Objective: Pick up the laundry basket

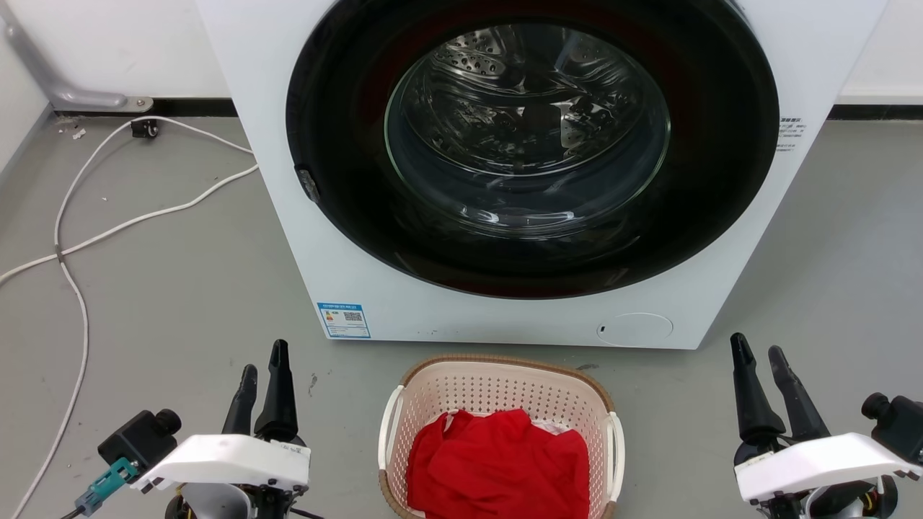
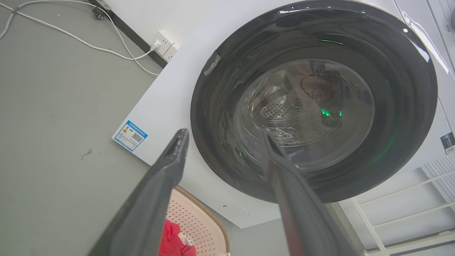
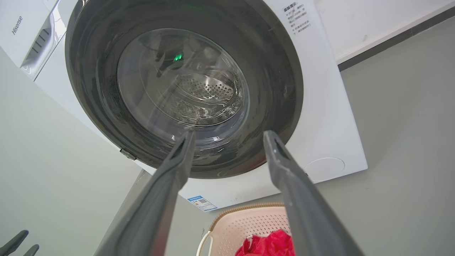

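Seeing the basket [image 1: 505, 389] sitting on grey floor [image 1: 180, 288] just before the white washer [image 1: 505, 321], red cloth [image 1: 497, 461] inside, white cable [image 1: 59, 249] trailing at left. Holding left gripper [image 1: 264, 357] and right gripper [image 1: 756, 344] either side of it, fingers spread, empty.

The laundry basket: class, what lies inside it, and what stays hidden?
Inside the laundry basket lies crumpled red cloth, a white scrap at its edge. The basket floor beneath is covered.
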### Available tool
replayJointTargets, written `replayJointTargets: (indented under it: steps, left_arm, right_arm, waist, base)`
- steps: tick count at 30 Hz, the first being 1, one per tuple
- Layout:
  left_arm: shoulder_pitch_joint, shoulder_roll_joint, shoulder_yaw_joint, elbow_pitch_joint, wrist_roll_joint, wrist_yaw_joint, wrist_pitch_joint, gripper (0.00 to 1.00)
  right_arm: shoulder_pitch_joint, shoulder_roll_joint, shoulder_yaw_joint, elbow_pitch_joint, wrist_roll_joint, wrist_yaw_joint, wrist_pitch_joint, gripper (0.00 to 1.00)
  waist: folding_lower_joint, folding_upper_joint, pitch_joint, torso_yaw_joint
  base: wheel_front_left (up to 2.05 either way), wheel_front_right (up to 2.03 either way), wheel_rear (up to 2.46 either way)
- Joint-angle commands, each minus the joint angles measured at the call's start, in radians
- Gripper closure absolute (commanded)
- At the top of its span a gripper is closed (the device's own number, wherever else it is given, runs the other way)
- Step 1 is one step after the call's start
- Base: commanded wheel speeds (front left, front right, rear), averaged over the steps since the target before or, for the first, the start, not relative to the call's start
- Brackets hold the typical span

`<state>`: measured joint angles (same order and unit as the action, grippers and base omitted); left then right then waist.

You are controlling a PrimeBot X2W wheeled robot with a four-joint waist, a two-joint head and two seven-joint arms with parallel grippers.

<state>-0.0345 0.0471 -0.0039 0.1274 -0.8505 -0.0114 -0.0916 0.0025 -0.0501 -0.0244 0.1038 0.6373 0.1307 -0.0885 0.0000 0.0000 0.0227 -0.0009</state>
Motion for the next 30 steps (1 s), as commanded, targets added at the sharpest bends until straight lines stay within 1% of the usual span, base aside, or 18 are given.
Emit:
replayJointTargets:
  steps: [1, 18, 30]
  left_arm:
    - [-0.001, 0.003, -0.004, -0.019, 0.031, 0.005, -0.008, 0.0]
    - [0.017, 0.004, -0.025, -0.03, 0.206, 0.027, -0.057, 0.0]
    - [0.03, 0.004, -0.031, -0.034, 0.311, 0.043, -0.087, 0.0]
  right_arm:
    - [0.001, -0.002, 0.002, -0.019, -0.035, 0.0, -0.012, 0.0]
    - [0.028, -0.001, 0.012, -0.048, -0.242, 0.0, -0.06, 0.0]
    - [0.044, -0.001, 0.015, -0.052, -0.383, 0.0, -0.09, 0.0]
  waist:
    - [0.0, 0.0, 0.0, 0.0]
    - [0.0, 0.0, 0.002, 0.001]
    - [0.0, 0.0, 0.0, 0.0]
  base:
    - [0.0, 0.0, 0.0]
    - [0.0, 0.0, 0.0]
    - [0.0, 0.0, 0.0]
